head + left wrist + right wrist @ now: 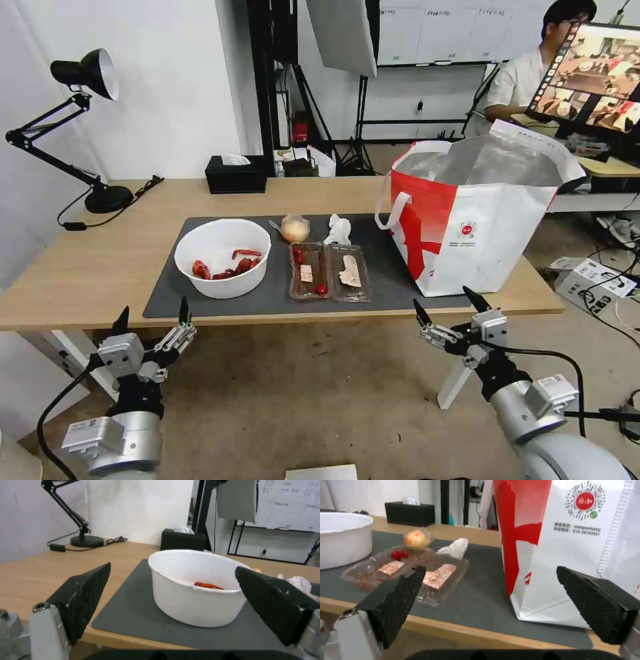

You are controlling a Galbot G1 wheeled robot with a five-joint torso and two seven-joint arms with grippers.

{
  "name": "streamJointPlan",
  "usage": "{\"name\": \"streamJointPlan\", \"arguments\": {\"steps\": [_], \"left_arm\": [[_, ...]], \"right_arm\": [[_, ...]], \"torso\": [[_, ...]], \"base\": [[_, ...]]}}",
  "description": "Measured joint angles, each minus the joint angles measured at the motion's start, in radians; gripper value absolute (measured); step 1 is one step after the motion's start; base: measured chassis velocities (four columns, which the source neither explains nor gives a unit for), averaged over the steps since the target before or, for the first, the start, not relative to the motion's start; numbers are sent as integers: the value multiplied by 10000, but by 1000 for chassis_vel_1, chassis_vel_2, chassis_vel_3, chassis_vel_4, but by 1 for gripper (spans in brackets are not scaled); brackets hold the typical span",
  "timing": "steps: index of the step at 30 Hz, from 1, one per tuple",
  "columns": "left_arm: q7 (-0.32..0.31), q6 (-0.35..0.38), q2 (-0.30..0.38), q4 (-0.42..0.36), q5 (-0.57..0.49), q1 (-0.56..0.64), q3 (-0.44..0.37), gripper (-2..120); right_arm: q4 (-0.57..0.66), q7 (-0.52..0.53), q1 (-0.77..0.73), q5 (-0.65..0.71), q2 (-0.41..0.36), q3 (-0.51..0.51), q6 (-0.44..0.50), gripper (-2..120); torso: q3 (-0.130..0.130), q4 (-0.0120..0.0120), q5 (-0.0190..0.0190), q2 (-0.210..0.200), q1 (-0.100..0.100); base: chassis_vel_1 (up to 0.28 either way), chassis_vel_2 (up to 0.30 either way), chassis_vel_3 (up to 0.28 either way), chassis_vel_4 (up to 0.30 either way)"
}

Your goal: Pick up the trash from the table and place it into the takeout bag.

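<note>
Left gripper point(152, 320) hangs spread above table height, just off the front point(80, 267) edge; better raise it squarely over the bowl point(223, 257), white with red scraps, on the mat point(387, 280). Tray point(329, 271) holds 3 tomatoes. Bag point(480, 227) stands open. Right gripper point(451, 308) also spread.

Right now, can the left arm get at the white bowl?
Probably yes. The left end effector hangs open just short of the table edge, facing the white bowl, which stands near the front of the mat with nothing between them. The bowl looks wide for the open fingers, so a rim grip seems likelier.
</note>
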Motion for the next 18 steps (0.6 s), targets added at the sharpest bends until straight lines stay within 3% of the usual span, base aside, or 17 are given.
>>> {"name": "streamJointPlan", "arguments": {"steps": [18], "left_arm": [[157,44,-65,27,108,202,189,100]], "right_arm": [[-136,19,-56,-28,29,-207,-1,100]], "torso": [[0,0,-1,0,0]], "base": [[0,0,0,0]]}}
